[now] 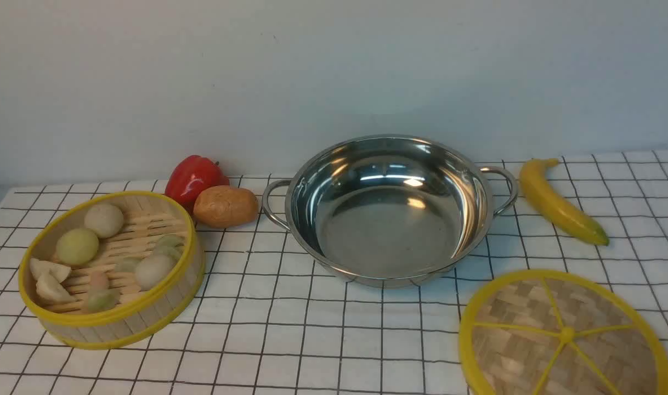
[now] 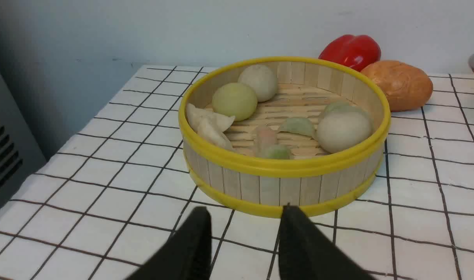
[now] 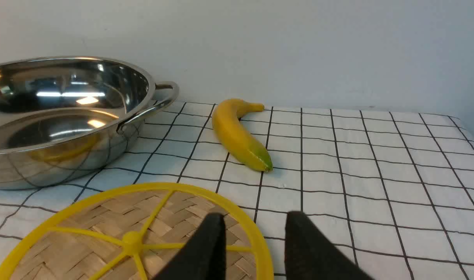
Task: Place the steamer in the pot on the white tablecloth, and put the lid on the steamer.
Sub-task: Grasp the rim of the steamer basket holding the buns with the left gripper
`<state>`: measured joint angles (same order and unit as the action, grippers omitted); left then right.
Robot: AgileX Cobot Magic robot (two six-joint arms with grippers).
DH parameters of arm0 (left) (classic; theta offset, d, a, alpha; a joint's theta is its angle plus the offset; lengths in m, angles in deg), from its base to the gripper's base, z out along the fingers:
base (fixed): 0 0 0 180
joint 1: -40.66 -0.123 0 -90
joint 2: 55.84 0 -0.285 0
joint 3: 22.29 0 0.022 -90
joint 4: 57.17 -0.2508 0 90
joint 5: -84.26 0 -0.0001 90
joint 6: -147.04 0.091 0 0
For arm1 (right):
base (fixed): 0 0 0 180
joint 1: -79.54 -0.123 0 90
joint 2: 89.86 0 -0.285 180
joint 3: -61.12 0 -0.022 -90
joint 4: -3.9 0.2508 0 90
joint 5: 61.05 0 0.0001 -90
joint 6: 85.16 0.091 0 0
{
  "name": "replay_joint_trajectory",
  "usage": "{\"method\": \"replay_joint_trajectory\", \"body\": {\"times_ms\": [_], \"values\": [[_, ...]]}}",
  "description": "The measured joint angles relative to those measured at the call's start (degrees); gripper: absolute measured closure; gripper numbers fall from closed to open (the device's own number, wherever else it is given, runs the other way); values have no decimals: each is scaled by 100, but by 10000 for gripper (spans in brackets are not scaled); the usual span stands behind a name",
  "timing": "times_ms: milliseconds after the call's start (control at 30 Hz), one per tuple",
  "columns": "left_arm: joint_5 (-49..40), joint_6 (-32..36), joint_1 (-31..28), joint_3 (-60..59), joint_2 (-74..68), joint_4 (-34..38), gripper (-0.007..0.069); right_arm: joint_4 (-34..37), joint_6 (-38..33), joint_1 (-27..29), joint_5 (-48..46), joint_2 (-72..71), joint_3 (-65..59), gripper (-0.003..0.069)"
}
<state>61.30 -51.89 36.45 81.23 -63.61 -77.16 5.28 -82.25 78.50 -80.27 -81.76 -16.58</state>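
Flanking the pot [image 1: 389, 219] (centre): steamer [image 1: 120, 321], lid [image 1: 564, 334].

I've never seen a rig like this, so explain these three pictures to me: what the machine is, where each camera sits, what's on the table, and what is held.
This is a robot with two arms, each ending in a two-fingered hand. The wide picture comes from a camera between the arms, looking forward; no arm shows in it. The other two come from wrist cameras: the black prongs are the left hand and right hand, both open, holding nothing. On the checked tablecloth lie a bamboo steamer of buns at left, an empty steel pot in the middle, the woven lid at front right, plus a red pepper, a brown potato and a banana.
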Motion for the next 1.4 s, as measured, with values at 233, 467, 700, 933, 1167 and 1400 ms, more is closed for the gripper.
{"method": "replay_joint_trajectory", "body": {"times_ms": [233, 467, 700, 933, 1167, 1400], "values": [[0, 0, 0, 0, 0, 0, 382, 0, 0, 0, 0, 0, 0, 417], [0, 0, 0, 0, 0, 0, 382, 0, 0, 0, 0, 0, 0, 417], [0, 0, 0, 0, 0, 0, 382, 0, 0, 0, 0, 0, 0, 417], [0, 0, 0, 0, 0, 0, 382, 0, 0, 0, 0, 0, 0, 417], [0, 195, 0, 0, 0, -66, 382, 0, 0, 0, 0, 0, 0, 417], [151, 48, 0, 0, 0, 499, 382, 156, 43, 0, 0, 0, 0, 417]]}}
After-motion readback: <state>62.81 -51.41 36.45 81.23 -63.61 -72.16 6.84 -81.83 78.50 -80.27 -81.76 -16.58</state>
